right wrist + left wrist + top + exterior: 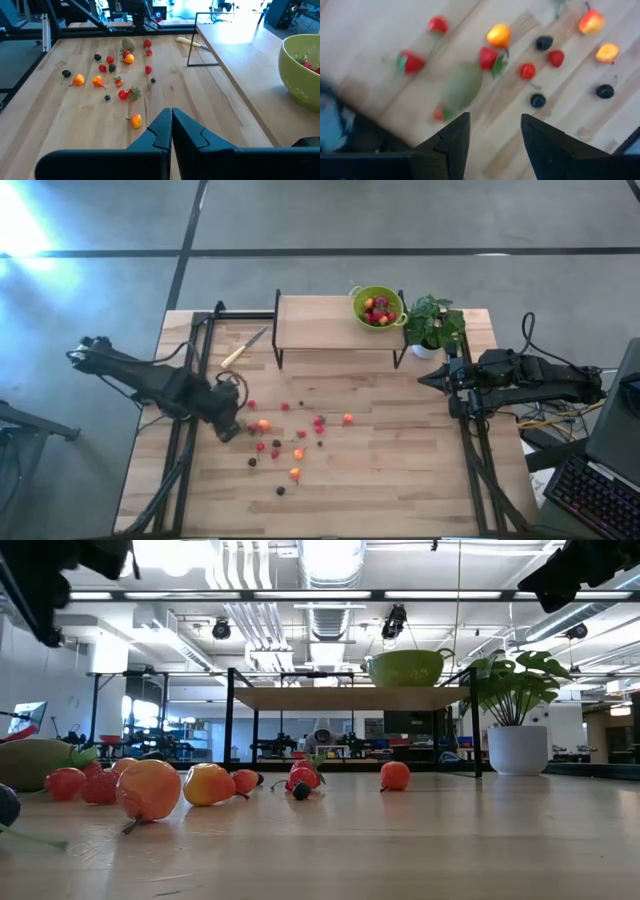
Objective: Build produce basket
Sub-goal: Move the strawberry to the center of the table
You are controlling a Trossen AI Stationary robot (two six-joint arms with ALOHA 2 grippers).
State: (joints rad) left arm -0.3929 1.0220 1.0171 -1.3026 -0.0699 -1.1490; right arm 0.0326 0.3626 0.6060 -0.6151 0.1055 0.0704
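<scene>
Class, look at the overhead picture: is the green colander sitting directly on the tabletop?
No: the green colander sits on the raised wooden shelf, beside the potted plant.

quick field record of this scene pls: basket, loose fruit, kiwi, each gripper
basket: lime-green colander on the raised shelf, beside the potted plant, some fruit already inside
loose fruit: small berries scattered mid-table
kiwi: green oval fruit just ahead of the left fingers
left gripper: open, empty, over the berries
right gripper: shut, empty, waiting by the plant
</scene>
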